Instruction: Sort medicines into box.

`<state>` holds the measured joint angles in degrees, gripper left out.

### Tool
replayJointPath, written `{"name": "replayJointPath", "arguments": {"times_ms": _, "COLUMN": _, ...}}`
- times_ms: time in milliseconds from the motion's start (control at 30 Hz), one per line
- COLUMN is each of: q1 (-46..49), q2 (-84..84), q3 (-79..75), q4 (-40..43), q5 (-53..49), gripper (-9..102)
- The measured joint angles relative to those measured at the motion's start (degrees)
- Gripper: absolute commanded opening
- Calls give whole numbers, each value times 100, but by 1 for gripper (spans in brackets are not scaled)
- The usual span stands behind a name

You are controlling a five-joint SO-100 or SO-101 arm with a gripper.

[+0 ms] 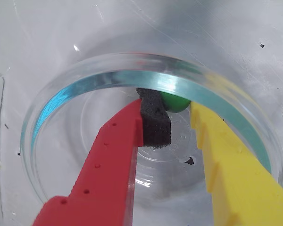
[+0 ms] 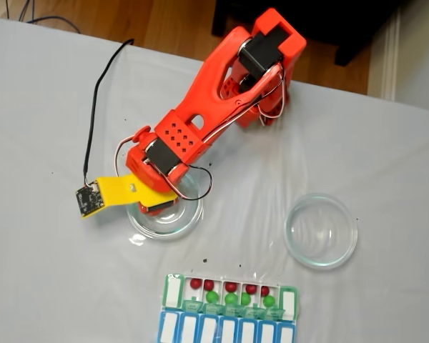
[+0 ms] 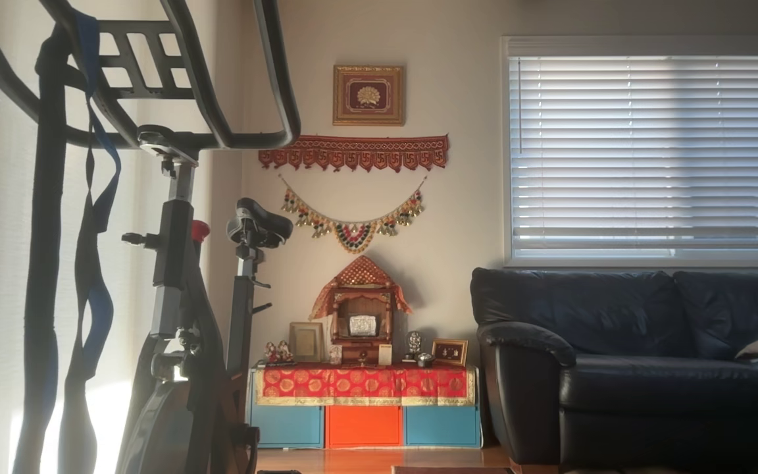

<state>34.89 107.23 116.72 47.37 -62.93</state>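
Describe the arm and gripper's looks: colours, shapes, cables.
The arm is orange-red plastic with dotted holes and looped cables. The gripper has one red finger carrying a black foam pad and one yellow stepped finger. A black cable reaches its small circuit board.

The gripper (image 1: pixel 177 110) has matt moulded plastic fingers, one red (image 1: pixel 101 174) and one yellow (image 1: pixel 236 169), and the red finger carries a black, rough, porous foam pad (image 1: pixel 154 121). The green ball (image 1: pixel 175 102) between them is smooth and glossy. The dish (image 1: pixel 52 106) is clear, glossy glass with a bright-reflecting rim. The table (image 2: pixel 43 271) is covered with a smooth, pale sheet, lightly speckled. The box (image 2: pixel 173 289) is glossy green-and-white plastic with translucent lids; the red balls (image 2: pixel 196 283) inside shine.
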Motion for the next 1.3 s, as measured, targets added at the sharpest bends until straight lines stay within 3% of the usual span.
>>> {"name": "replayJointPath", "arguments": {"times_ms": 1300, "q1": 237, "q2": 888, "q3": 1318, "q4": -1081, "q5": 0, "gripper": 20}}
